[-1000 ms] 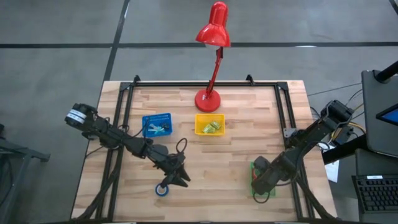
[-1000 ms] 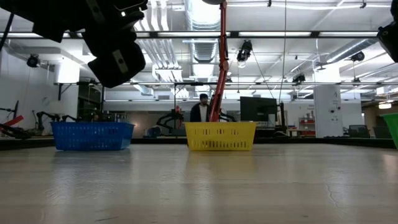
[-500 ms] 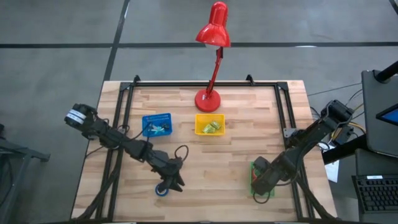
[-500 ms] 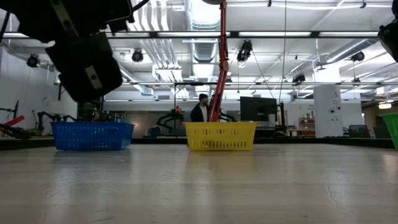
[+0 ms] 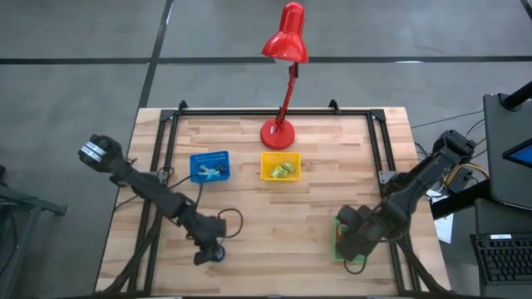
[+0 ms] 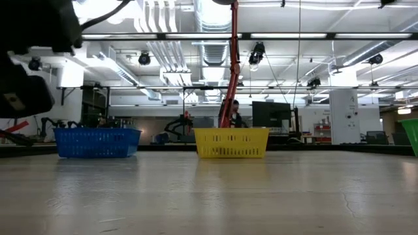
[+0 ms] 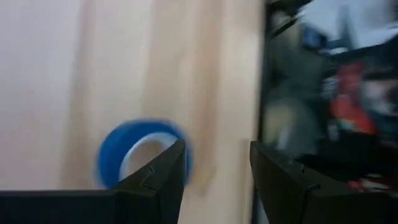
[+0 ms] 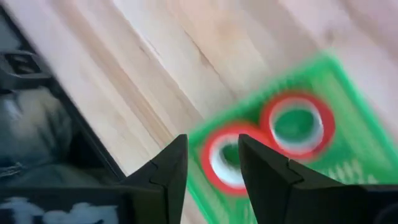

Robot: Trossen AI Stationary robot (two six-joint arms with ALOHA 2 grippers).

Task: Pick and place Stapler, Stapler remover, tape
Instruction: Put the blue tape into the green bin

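My left gripper [image 7: 214, 177], fingers apart and empty, hangs beside the small blue ring-shaped tape roll [image 7: 140, 149]. The roll lies flat, just off one fingertip, not between them. My right gripper [image 8: 211, 171], fingers apart, holds nothing.

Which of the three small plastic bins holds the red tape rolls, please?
The green bin under the right gripper; the blue bin and yellow bin hold other items.

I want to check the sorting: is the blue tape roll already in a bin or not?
Not in a bin. The blue tape roll lies flat on the bare wooden table, beside the left gripper, whose jaws are open.
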